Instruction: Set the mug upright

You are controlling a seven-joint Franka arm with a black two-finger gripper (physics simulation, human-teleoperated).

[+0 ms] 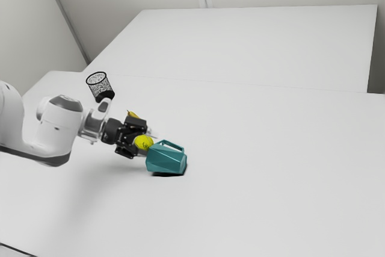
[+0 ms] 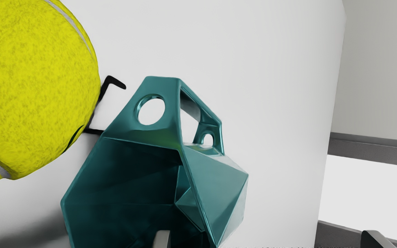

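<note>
White table (image 1: 252,209): mug (image 1: 167,159) on side, mouth near, facing parted jaws.

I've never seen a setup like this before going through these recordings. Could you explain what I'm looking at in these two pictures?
The machine is a jointed robot arm that ends in a black two-fingered pincer. The exterior view is taken from the arm's side, and the arm reaches in from that view's left. The wrist view comes from a camera on the arm's hand, so the fingertips poke in at its bottom edge.

On the white table, a teal mug lies on its side, handle up, mouth facing the pincer. Close by is a yellow tennis ball. Farther off stands a black mesh cup. Another yellow thing is partly hidden behind the pincer; I can't tell what it is.

Nothing is held: the fingers are apart, one of them at the mug's mouth.
</note>
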